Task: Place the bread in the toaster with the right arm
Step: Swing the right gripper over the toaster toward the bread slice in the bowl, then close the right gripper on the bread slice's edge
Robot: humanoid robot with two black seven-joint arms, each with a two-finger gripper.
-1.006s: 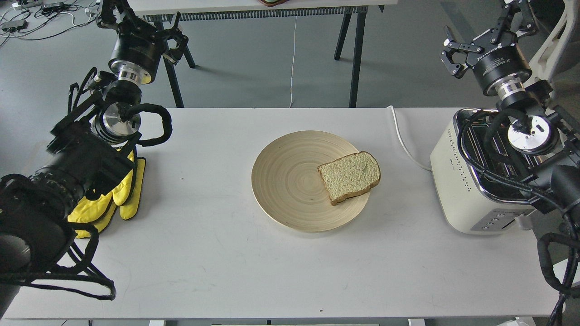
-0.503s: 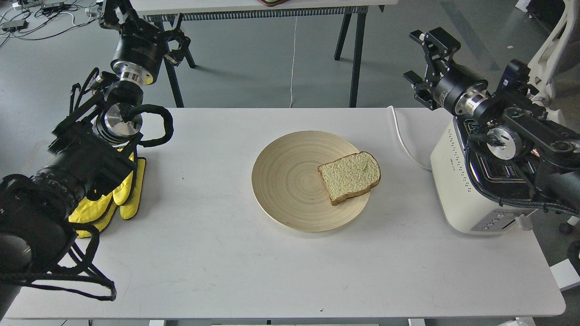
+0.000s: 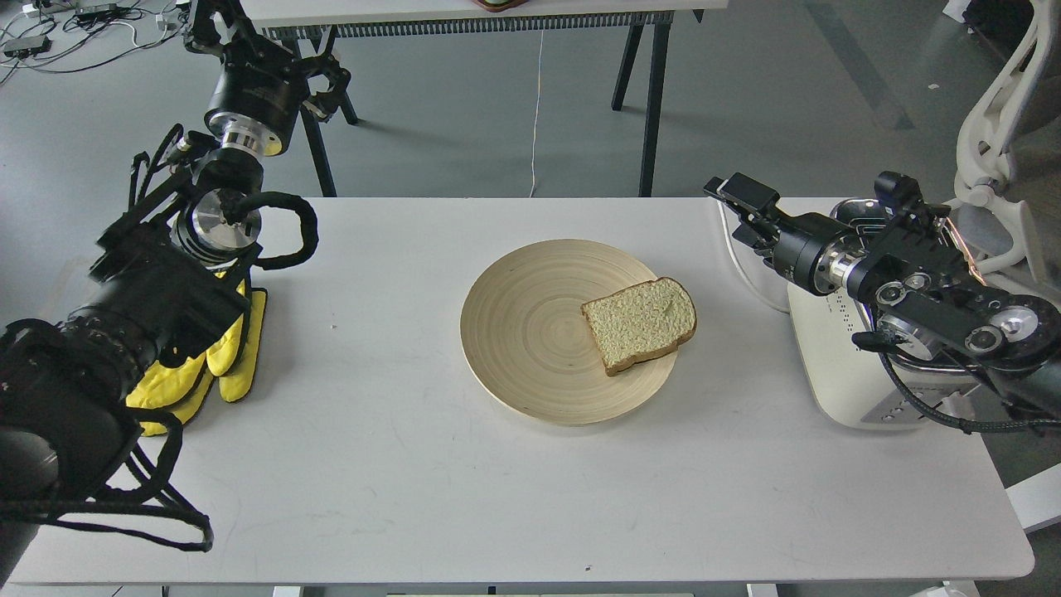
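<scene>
The bread (image 3: 640,323) lies flat on the right side of a round wooden plate (image 3: 522,332) in the middle of the white table. The cream-white toaster (image 3: 829,373) stands at the table's right edge, and my right arm covers most of its top. My right gripper (image 3: 731,212) reaches left past the toaster, low over the table. It points toward the plate, up and to the right of the bread and apart from it. Its fingers look apart and empty. My left gripper (image 3: 261,41) is raised at the far left, open and empty.
Yellow gloves (image 3: 220,356) lie on the table under my left arm. The toaster's white cord (image 3: 740,265) runs across the table between the plate and the toaster. A second table's black legs (image 3: 651,99) stand behind. A white chair (image 3: 990,124) is at the far right.
My right arm has swung down and to the left from above the toaster, so its gripper now sits low near the plate's right. The left arm, bread and plate have stayed put.
</scene>
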